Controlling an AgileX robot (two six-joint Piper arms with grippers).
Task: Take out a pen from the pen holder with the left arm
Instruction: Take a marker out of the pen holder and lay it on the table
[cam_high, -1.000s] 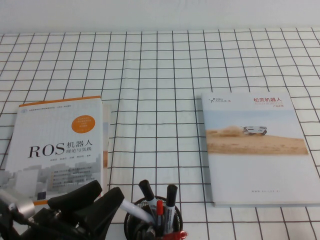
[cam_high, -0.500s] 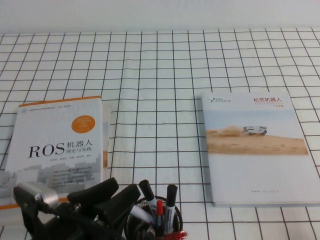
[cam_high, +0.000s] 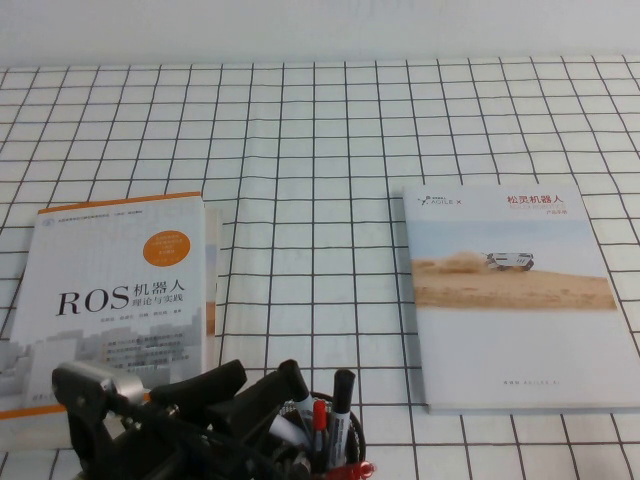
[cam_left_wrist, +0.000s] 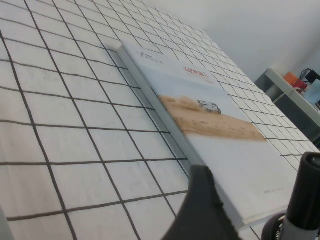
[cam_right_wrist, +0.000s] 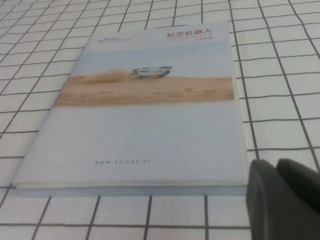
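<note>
1. Location: the pen holder stands at the near edge of the table, between the ROS book on the left and the brochure on the right. A black-capped marker and a red pen stand in it, among others.
2. Left gripper: jaws apart and empty, low at the near left, just beside the holder and level with the pen tops.
3. Right gripper: outside the high view. It hangs over the brochure's near right corner, and its state cannot be told.
4. Handling: expect a pen to be light and stiff, with a smooth plastic barrel that may slip.
5. Hold point: take the marker on its cap or upper barrel, above the rim, where it stands clear of its neighbours. Draw it out along its own axis, since the holder may tip.
</note>
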